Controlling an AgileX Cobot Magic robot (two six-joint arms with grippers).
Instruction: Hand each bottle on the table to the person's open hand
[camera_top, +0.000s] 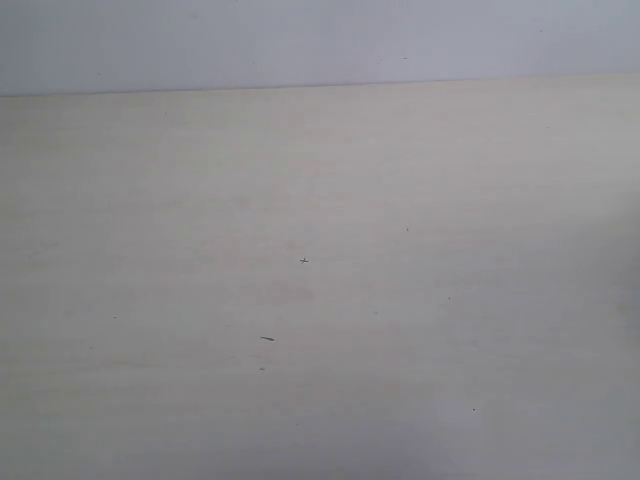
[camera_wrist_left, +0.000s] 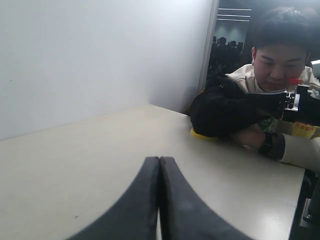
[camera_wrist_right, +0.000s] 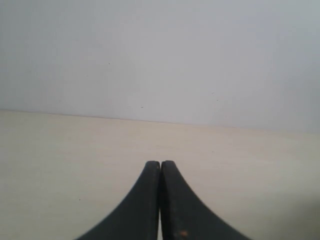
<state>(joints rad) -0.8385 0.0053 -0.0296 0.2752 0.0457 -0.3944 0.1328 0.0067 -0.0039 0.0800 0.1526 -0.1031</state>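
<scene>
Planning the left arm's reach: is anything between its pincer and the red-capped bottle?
The table ahead of the left pincer looks bare, but a black bundle by the person sits in front of the red-capped bottle, hiding most of it.

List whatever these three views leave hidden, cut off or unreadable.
Bottles: left wrist view, a black bulk covers all but a red cap and a yellow edge; their number is unclear.
Hand of the person: same view, behind that bulk; open or not, cannot tell.
Exterior view: bottles, person, left pincer and right pincer lie beyond its edges.
</scene>
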